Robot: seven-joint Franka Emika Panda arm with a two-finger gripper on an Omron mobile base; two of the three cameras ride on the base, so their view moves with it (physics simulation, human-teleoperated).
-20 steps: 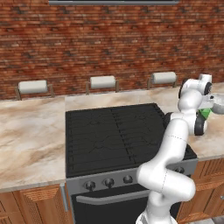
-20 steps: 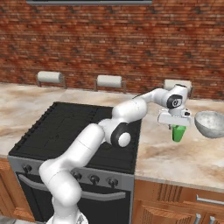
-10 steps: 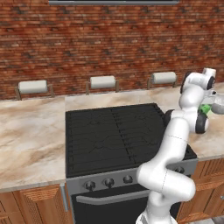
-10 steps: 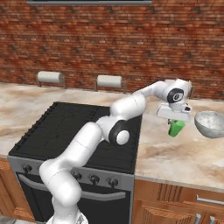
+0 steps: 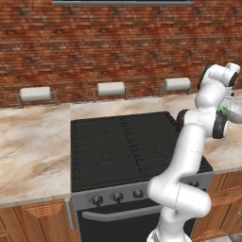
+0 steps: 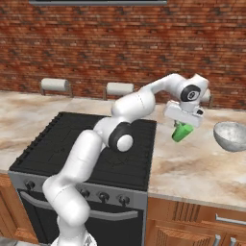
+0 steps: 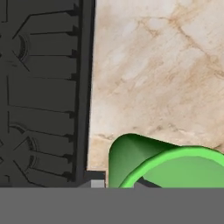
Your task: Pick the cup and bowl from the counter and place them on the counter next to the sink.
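Green and small, the cup (image 6: 182,132) hangs tilted in the air above the counter (image 6: 202,168), between the stove (image 6: 81,144) and the bowl (image 6: 231,135), with the gripper (image 6: 184,126) clamped on its rim. It looks light, rigid and smooth-walled, so a rim pinch should hold, though I judge it could slip or swing if moved fast. Silvery and wide, the bowl likely needs its rim pinched too.

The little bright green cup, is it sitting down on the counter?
No, the little bright green cup hangs tilted under the gripper, up in the air above the beige marbled stone counter.
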